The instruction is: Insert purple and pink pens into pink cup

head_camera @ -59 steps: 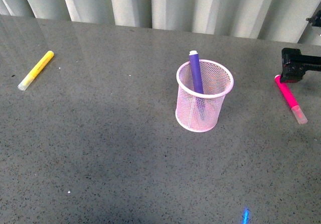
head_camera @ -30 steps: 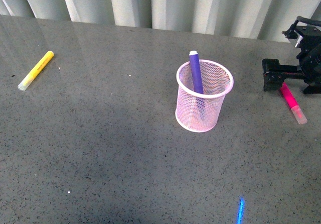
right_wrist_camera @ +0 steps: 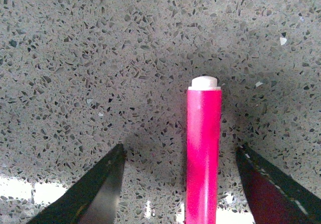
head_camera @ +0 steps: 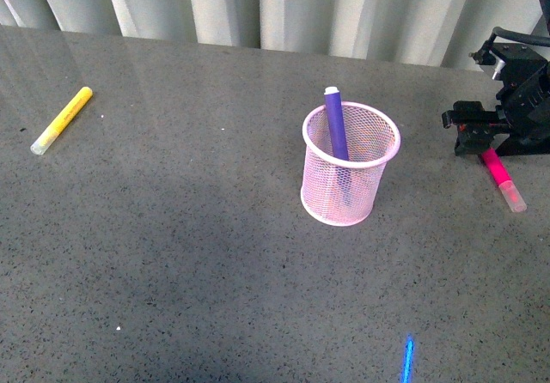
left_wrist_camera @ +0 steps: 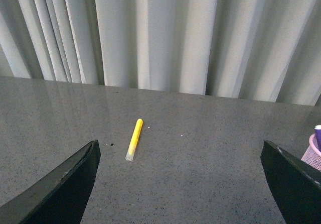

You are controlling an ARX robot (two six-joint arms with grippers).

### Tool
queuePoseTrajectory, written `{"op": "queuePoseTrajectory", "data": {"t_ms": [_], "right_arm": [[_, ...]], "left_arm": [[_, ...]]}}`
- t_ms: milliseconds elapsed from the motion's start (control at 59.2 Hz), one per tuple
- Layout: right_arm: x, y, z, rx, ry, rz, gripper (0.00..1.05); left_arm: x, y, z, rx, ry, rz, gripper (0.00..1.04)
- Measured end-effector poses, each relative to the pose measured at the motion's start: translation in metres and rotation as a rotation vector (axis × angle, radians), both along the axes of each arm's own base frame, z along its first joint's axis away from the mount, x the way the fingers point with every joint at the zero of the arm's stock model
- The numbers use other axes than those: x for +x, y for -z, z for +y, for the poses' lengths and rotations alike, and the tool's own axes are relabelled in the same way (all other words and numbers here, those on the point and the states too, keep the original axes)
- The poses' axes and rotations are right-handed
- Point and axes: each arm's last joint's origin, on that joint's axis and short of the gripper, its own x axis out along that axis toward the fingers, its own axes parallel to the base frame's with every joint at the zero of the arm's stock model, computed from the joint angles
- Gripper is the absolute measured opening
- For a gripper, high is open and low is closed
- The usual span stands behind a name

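One pen left — right gripper (right_wrist_camera: 180, 153) wide (straddling pink pen (right_wrist_camera: 203, 148)); centre it, then close squarely.

The table (head_camera: 172, 254) looks like shiny, speckled grey stone. The pink cup (head_camera: 371, 185) is wire mesh. The pink pen (right_wrist_camera: 203, 148) is smooth, glossy plastic.

Grey speckled tabletop (head_camera: 172, 254), pale curtains (head_camera: 284, 5)
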Motion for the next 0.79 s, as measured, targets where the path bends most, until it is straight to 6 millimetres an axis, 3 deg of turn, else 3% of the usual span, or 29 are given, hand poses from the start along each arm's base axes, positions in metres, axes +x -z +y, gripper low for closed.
{"op": "queuePoseTrajectory", "data": {"t_ms": [101, 186, 270, 507, 676, 794], "right_arm": [[-0.002, 0.001, -0.002, 0.0, 0.002, -0.006, 0.42], [-0.007, 0.003, -0.007, 0.003, 0.014, -0.024, 0.21], [-0.011, 0.002, -0.01, 0.012, 0.019, -0.048, 0.12], [-0.036, -0.009, -0.011, -0.07, 0.05, -0.259, 0.11], [-0.047, -0.049, 0.004, -0.072, -0.009, -0.535, 0.11], [-0.059, -0.084, 0.035, -0.041, -0.12, -0.75, 0.11]], "left_arm": [[0.0, 0.0, 0.0, 0.0, 0.0, 0.0, 0.98], [0.0, 0.0, 0.0, 0.0, 0.0, 0.0, 0.98], [0.0, 0.0, 0.0, 0.0, 0.0, 0.0, 0.98], [0.0, 0.0, 0.0, 0.0, 0.0, 0.0, 0.98], [0.0, 0.0, 0.0, 0.0, 0.0, 0.0, 0.98], [0.0, 0.0, 0.0, 0.0, 0.0, 0.0, 0.98]]}}
